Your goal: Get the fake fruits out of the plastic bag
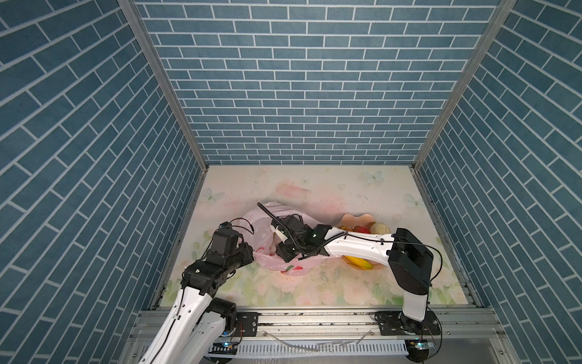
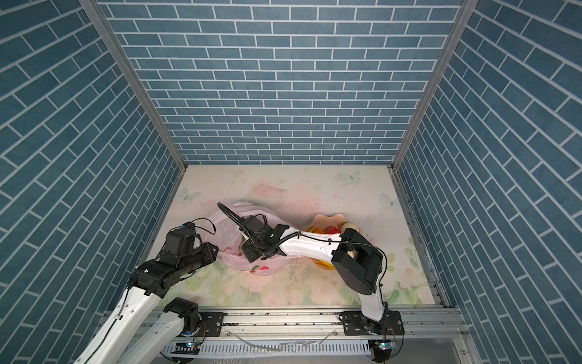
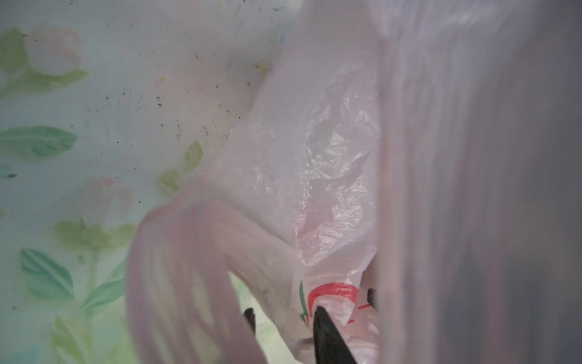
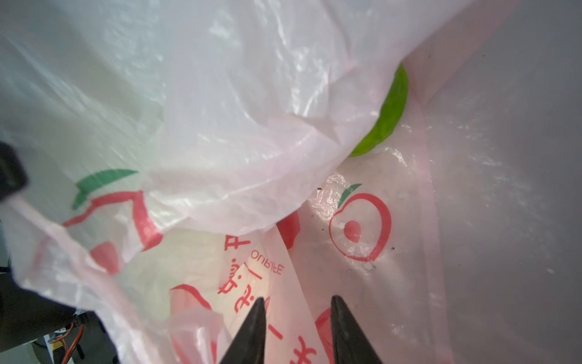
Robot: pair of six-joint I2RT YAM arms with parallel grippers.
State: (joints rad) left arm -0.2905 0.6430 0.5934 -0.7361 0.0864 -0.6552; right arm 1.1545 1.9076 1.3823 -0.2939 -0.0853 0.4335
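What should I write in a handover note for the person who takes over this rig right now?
Left gripper: jaws apart at the left edge of the bag.
Right gripper: jaws apart inside the bag, empty.
Done: red fruit, cream fruit and banana lie in the bowl.
To do: a green fruit in the bag, half under film; more may be hidden.

Reversed red "OURLIFE" on the plastic bag (image 4: 220,94)
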